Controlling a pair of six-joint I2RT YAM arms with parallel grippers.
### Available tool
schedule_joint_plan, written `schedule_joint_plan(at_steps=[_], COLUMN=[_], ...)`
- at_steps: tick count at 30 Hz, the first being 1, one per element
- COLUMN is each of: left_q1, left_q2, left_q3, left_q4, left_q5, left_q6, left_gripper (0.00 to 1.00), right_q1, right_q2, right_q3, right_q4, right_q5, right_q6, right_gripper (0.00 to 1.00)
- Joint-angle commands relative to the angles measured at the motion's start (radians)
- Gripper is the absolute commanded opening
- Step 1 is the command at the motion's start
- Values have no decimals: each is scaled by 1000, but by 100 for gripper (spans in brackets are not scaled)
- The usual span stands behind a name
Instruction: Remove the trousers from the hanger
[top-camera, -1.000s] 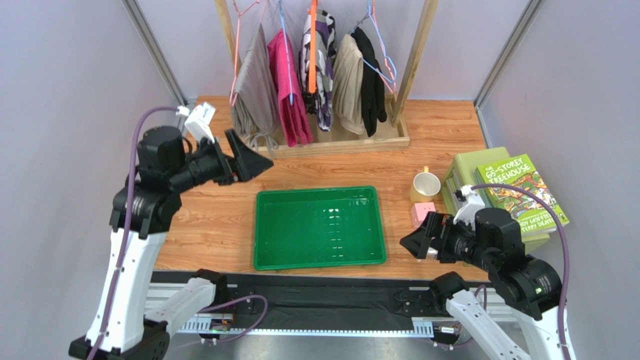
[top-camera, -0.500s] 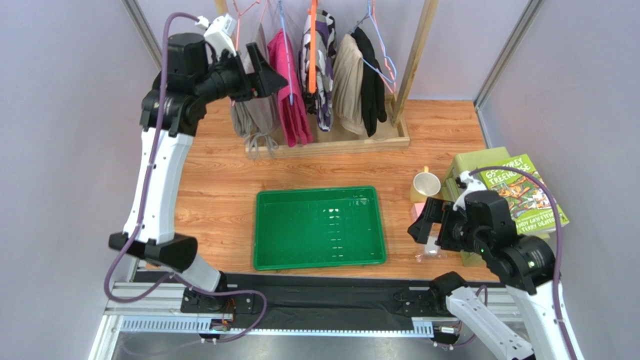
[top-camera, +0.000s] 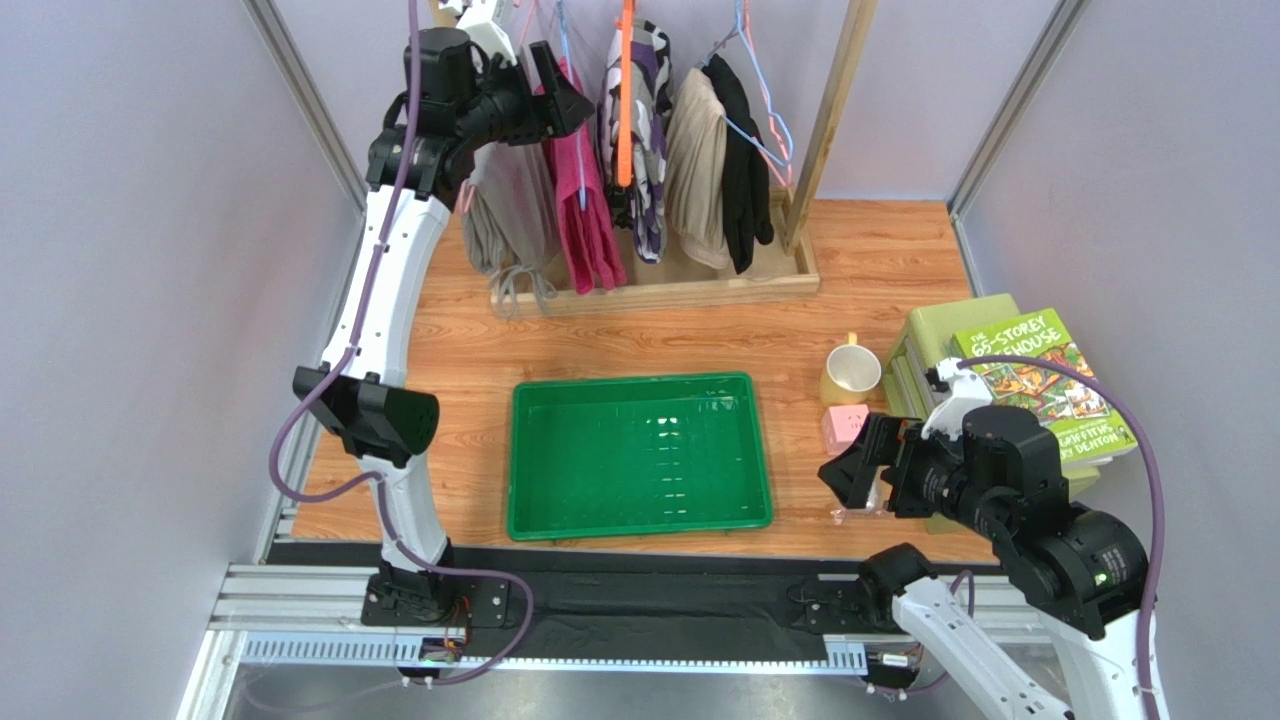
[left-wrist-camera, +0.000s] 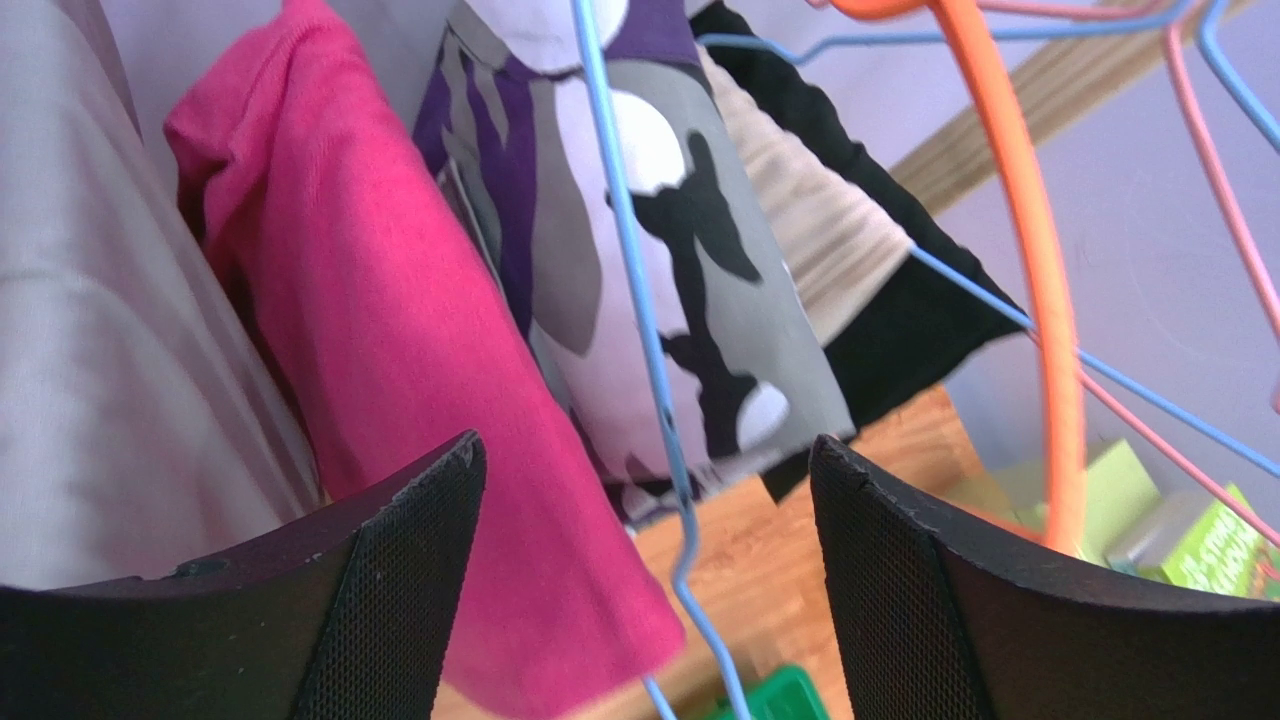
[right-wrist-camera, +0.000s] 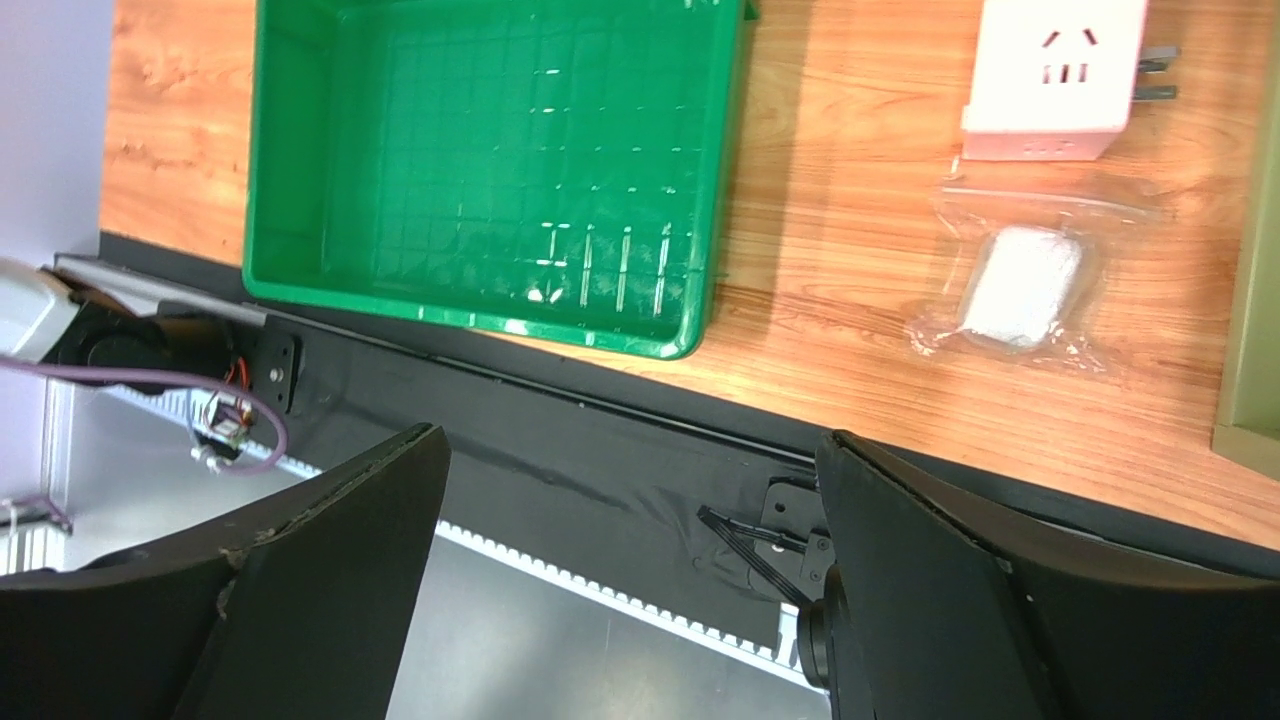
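Observation:
The magenta-pink trousers (top-camera: 583, 195) hang folded over the light-blue wire hanger (top-camera: 579, 192) on the rack at the back; in the left wrist view the trousers (left-wrist-camera: 406, 390) hang left of the hanger's blue wire (left-wrist-camera: 639, 330). My left gripper (top-camera: 559, 108) is open, raised high, right at the top of the trousers; the wire and the fabric's edge lie between its open jaws (left-wrist-camera: 646, 495). My right gripper (top-camera: 845, 477) is open and empty, raised well above the table near its front right edge.
Grey trousers (top-camera: 508, 188), a purple-white patterned garment (top-camera: 643, 120) on an orange hanger (top-camera: 625, 90), and beige and black garments hang on the same rack. A green tray (top-camera: 640, 455) sits mid-table. A mug (top-camera: 852, 368), pink adapter (right-wrist-camera: 1059, 68), plastic packet (right-wrist-camera: 1022, 285) and books (top-camera: 1037, 375) lie right.
My left arm has risen from beside the tray up to the rack, bringing its open gripper to the top of the pink trousers. My right gripper shifted slightly.

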Motion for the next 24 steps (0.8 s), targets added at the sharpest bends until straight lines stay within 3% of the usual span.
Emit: schedule_joint_plan(at_steps=[1,5,12,19,22,23,24], left_q1=[1,1,1,13,32,38,44], left_q2=[17,26,58,70,75,75,72], left_q3=[6,-25,-37,-31,-28,-25,-25], left_q4=[187,247,304,327,333,332,329], left_q5=[-9,-17,-9,11,17,27,31], left_q6=[-12,-40,-69,-127,-173,-191,-214], left_gripper=[74,62,56,42,21,1,0], right_q1=[3,0,2,2,0,0,0], right_q2=[12,27,30,18,12,10,9], right_q3=[54,62,54,60,78,83,94], right_q4=[34,36,29,10,-7,-16,-21], right_q5=[-66,-68,-58,-55,-51,-49,-45], right_q6=[-59,-70,-67,-62,-53,-55,-55], right_gripper=[100,100,100,100,100,100,100])
